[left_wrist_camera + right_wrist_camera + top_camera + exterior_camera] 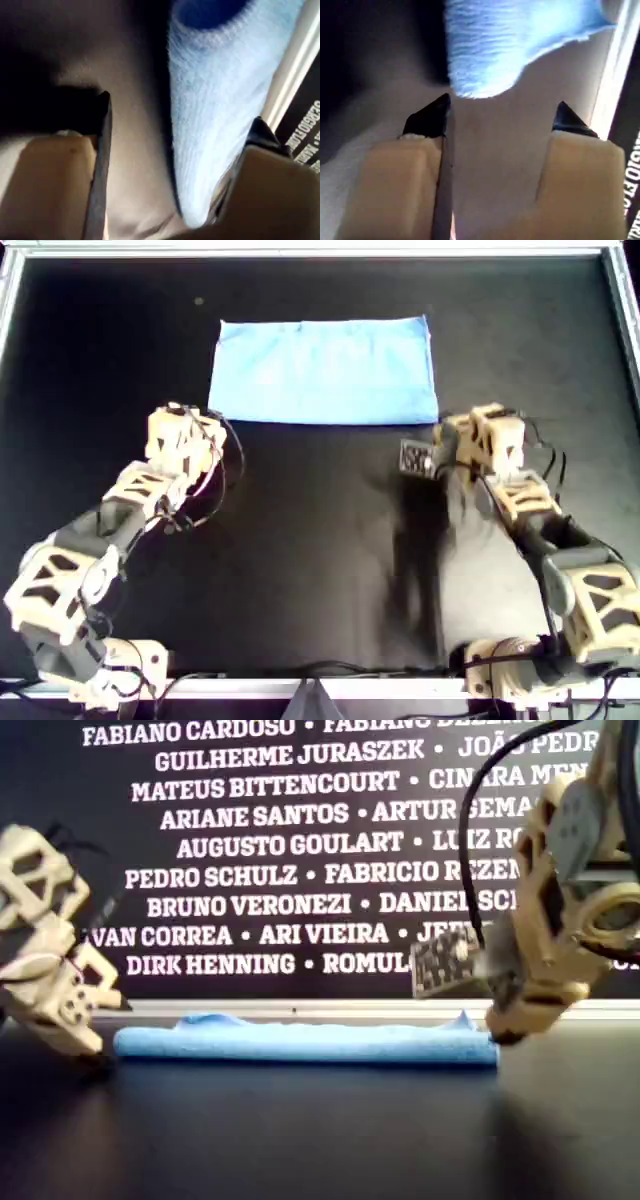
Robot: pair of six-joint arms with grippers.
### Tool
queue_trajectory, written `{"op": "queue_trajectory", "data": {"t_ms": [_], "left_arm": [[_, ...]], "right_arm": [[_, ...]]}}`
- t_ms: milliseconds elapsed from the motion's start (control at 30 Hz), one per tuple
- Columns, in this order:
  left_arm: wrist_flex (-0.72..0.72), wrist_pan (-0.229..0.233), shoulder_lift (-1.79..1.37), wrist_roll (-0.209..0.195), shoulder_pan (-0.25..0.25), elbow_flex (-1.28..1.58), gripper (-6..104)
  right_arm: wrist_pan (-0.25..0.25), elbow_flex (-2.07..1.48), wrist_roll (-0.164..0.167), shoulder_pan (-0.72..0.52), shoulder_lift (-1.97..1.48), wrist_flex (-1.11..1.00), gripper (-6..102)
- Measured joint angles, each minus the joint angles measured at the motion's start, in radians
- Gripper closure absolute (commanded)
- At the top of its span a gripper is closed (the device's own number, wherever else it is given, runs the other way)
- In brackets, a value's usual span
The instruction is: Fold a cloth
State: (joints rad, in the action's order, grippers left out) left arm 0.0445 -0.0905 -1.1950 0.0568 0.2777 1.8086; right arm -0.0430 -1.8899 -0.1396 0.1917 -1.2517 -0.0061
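The light-blue cloth (325, 370) lies flat as a wide rectangle at the back middle of the black table in the overhead view. Doubled layers show along its front edge in the exterior view (300, 1042). My left gripper (188, 425) stands open just off the cloth's near corner on the overhead view's left. One of its fingers (262, 135) is beside the cloth (215, 100), and nothing is held. My right gripper (455, 435) is open at the near corner on the overhead view's right. That corner of the cloth (485, 55) lies just ahead of its empty fingertips (435, 117).
A metal rail (320, 250) frames the black table (320, 570). Close behind the cloth stands a dark banner with white names (300, 870). A small patterned tag (415, 458) sticks out from the right gripper's side.
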Motion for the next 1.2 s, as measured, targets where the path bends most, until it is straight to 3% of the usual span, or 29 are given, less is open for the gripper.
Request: {"op": "queue_trajectory", "data": {"t_ms": [533,833,1033,1100,1200], "left_arm": [[0.003,0.003,0.202,0.0,0.0,-0.262,3],[0.003,0.003,0.233,0.0,0.0,-0.302,6],[0.003,0.003,0.233,0.0,0.0,-0.302,35],[0.003,0.002,0.233,0.0,0.0,-0.304,48],[0.003,0.0,0.233,0.0,0.0,-0.305,69]], "right_arm": [[0.0,0.586,0.0,0.0,0.337,0.454,16],[0.0,0.696,0.0,0.017,0.397,0.523,16],[0.0,0.696,0.0,0.017,0.397,0.523,18],[0.0,0.696,0.0,0.017,0.397,0.523,26],[0.0,0.696,0.0,0.017,0.397,0.523,47]]}}
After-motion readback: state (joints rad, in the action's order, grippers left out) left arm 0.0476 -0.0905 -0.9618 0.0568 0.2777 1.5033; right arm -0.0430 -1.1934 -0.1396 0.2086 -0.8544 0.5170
